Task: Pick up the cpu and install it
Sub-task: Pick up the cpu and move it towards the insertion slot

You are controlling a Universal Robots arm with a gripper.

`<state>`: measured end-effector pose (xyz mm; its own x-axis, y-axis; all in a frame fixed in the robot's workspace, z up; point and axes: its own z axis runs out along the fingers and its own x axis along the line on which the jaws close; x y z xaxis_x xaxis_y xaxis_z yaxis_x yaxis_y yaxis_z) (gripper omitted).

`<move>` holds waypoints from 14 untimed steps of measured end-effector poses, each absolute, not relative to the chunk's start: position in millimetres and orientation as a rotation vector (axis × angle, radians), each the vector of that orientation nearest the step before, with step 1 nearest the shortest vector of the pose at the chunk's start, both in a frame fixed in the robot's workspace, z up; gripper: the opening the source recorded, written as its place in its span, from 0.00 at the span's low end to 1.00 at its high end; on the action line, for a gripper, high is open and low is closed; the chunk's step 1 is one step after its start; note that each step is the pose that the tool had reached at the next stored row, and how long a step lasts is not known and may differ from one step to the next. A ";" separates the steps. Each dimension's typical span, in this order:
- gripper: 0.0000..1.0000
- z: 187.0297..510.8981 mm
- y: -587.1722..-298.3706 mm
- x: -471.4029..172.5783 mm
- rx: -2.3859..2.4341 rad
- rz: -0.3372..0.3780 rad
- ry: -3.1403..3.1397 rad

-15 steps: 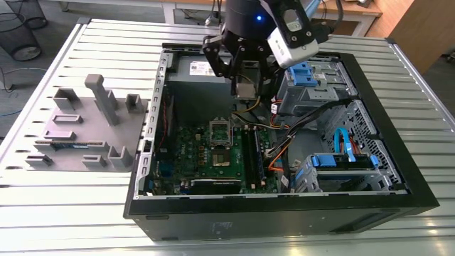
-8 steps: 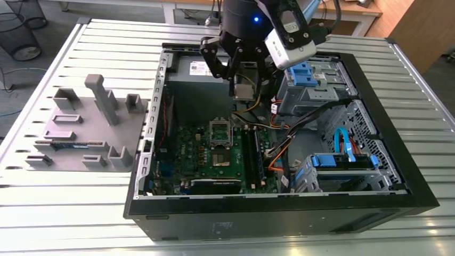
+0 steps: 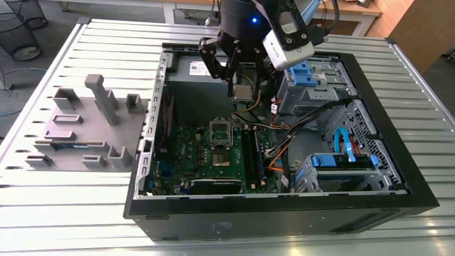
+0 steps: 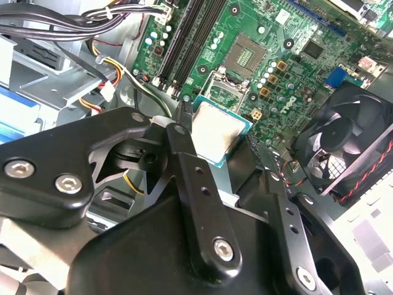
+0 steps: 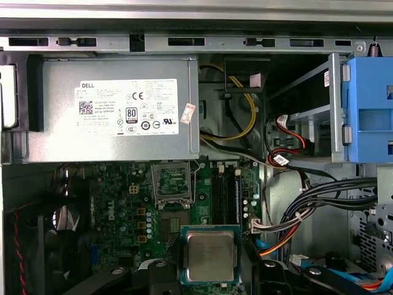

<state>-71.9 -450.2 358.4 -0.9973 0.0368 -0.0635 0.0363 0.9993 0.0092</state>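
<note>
The slatted metal worktop [image 3: 85,213] carries an open black computer case [image 3: 284,216] lying on its side, taking up most of the half on the exterior view's right. A grey moulded tray [image 3: 71,128] of blocks and posts sits by the worktop's edge on the exterior view's left, just beside the case.

Along the case's far wall is the grey sheet-metal power supply [image 5: 110,110]. It wears a white label [image 5: 126,106] crowded with small print and approval marks, with a little red-and-white sticker [image 5: 188,113] at its corner. The first wrist view shows that face head-on, while the exterior view catches it at a slant.

The green board [image 3: 192,160] covers the case floor, with its dark metal-framed socket [image 3: 221,159] mid-board. The second wrist view adds a black fan [image 4: 350,141] crossed by red wire at the case's edge. Blue plastic drive brackets [image 3: 306,72] stand in the case's far corner.

The gripper [image 3: 243,92] hangs above the board near the power supply. Its black fingers [image 4: 184,147] are clamped on opposite edges of the cpu [image 5: 210,255], a dull silver lid on a green square. The cpu is held flat, well clear of the socket.
</note>
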 end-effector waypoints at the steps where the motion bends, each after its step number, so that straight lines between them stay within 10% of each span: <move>1: 0.47 358.5 -450.2 -71.9 0.056 0.012 3.077; 14: 0.47 355.8 -451.0 -75.1 0.056 0.012 3.077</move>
